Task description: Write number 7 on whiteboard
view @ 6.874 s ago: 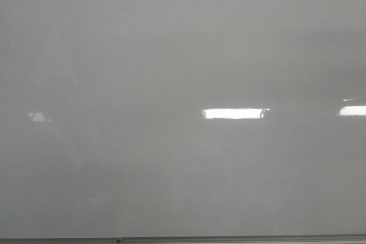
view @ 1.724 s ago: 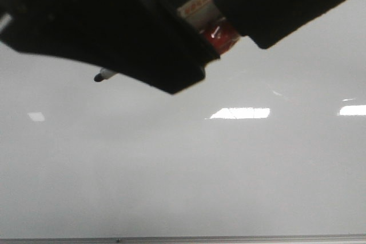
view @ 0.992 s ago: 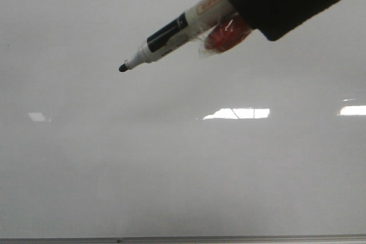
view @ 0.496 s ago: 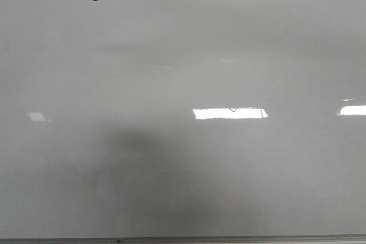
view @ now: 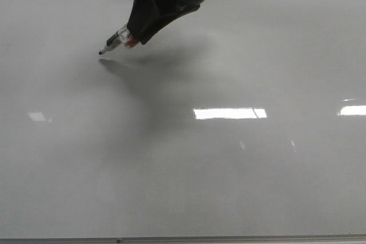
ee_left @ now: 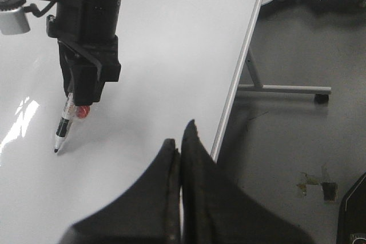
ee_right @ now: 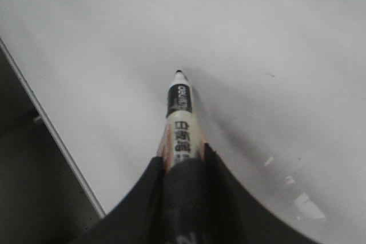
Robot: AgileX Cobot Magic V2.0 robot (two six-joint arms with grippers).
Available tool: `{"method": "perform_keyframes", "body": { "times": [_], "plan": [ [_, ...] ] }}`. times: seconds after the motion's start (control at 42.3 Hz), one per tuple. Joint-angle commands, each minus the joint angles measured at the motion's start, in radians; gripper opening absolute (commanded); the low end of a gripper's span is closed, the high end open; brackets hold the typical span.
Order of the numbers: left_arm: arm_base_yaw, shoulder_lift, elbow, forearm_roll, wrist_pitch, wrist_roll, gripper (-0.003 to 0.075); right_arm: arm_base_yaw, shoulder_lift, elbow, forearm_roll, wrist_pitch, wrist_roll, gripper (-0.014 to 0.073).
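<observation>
My right gripper (view: 132, 37) enters the front view from twelve o'clock, dark and bulky, jaws closed around a marker (view: 116, 43). The marker's black tip points toward eight o'clock and sits at or just off the whiteboard (view: 229, 187); I cannot tell whether it touches. A soft shadow lies on the board at the tip's four o'clock side. No drawn line of the number 7 is visible anywhere on the glossy grey surface, only bright rectangular light reflections (view: 230, 113). A thin metal edge strip (view: 229, 239) runs along six o'clock.

No containers appear in any view.

My right wrist view shows what the front hides: the marker's (ee_right: 180, 124) white barrel with printed characters and a black band, clamped between my dark fingers (ee_right: 194, 198).

My left wrist view alone shows the left gripper (ee_left: 180, 141), its jaws pressed together and holding nothing, off the board. It also shows the board's (ee_left: 171, 38) metal frame, its stand leg (ee_left: 283, 89) and the dark floor (ee_left: 297, 141).
</observation>
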Motion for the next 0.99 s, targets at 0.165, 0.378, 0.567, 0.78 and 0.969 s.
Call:
{"method": "perform_keyframes", "body": {
  "times": [0.165,0.378,0.567,0.78,0.969],
  "plan": [
    [0.001,0.004,-0.024,-0.016,-0.070,-0.010,-0.0020,-0.008,-0.015,-0.048,0.017,-0.030,-0.001,-0.0061],
    [0.001,0.004,-0.024,-0.016,-0.070,-0.010,-0.0020,-0.023,-0.017,-0.045,0.017,-0.027,0.001,-0.0060],
    [0.001,0.004,-0.024,-0.016,-0.070,-0.010,-0.0020,-0.096,-0.020,-0.043,0.017,0.037,0.007,-0.0060],
    [0.001,0.004,-0.024,-0.016,-0.070,-0.010,-0.0020,-0.182,-0.060,-0.015,-0.018,0.075,0.007,-0.0060],
    [0.001,0.004,-0.024,-0.016,-0.070,-0.010,-0.0020,-0.246,-0.115,0.032,-0.045,0.082,0.007,-0.0060]
  ]
}}
